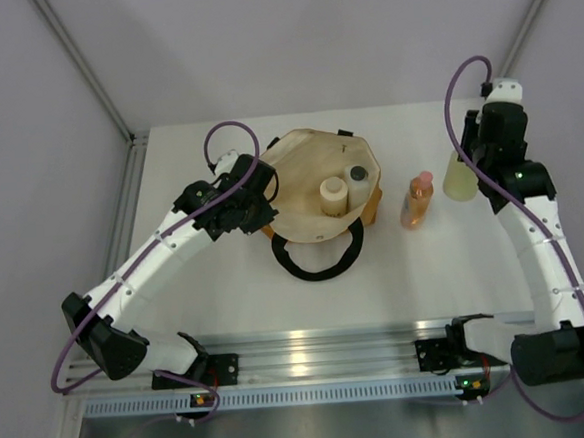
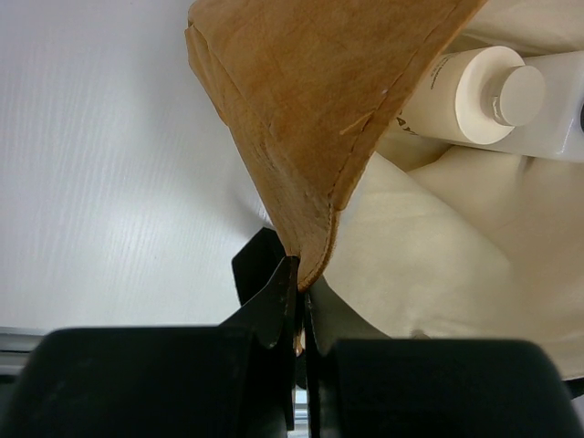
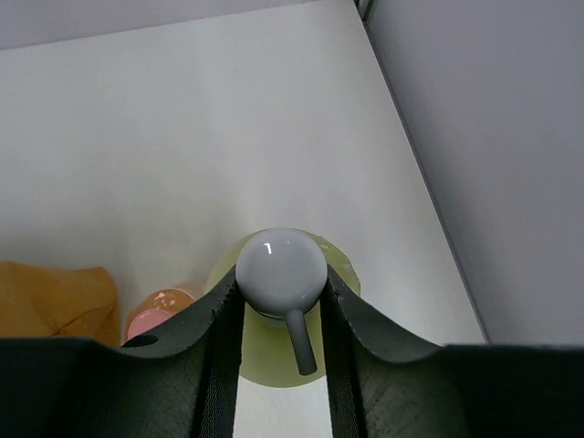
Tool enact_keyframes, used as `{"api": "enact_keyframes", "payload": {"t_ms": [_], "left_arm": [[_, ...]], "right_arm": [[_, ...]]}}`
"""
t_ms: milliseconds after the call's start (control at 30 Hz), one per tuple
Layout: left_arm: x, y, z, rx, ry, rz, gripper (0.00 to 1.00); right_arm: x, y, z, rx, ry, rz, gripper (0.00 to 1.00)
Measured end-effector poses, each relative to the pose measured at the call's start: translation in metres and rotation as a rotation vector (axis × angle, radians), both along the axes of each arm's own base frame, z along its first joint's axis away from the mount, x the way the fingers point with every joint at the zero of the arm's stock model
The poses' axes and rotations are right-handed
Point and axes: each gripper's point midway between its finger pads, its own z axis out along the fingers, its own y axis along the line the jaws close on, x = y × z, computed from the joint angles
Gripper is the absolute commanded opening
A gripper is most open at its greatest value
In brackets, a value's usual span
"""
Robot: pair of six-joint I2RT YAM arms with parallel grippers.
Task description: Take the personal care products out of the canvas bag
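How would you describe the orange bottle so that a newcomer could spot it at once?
Start at the large tan canvas bag in the middle of the table. Immediately to its right, outside the bag, is the orange bottle. Its pink cap and deep orange colour set it apart from the paler yellow-green bottle further right, gripped by the right pincer.

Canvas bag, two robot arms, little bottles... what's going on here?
The robot is emptying the canvas bag. The left gripper pinches the bag's rim, holding it. The right gripper is clamped on the white top of the yellow-green bottle, out at the right side of the table. The orange bottle already stands on the table beside the bag. The cream cylinder and the black-capped bottle are still inside.
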Motion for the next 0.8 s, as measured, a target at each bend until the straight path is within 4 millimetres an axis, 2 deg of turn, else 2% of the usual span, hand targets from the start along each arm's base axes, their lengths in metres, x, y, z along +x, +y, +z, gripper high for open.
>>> {"api": "enact_keyframes", "payload": {"t_ms": [167, 333, 500, 800], "left_arm": [[0.0, 0.0, 0.0, 0.002, 0.0, -0.003, 0.0], [0.0, 0.0, 0.0, 0.0, 0.001, -0.004, 0.0], [0.0, 0.0, 0.0, 0.001, 0.001, -0.004, 0.0], [0.0, 0.0, -0.001, 0.002, 0.002, -0.004, 0.0]], "right_arm": [[-0.001, -0.009, -0.042, 0.017, -0.045, -0.028, 0.0], [-0.005, -0.007, -0.088, 0.028, -0.063, -0.015, 0.0], [-0.007, -0.006, -0.124, 0.03, -0.06, -0.004, 0.0], [-0.016, -0.007, -0.154, 0.025, -0.088, -0.001, 0.0]]}}
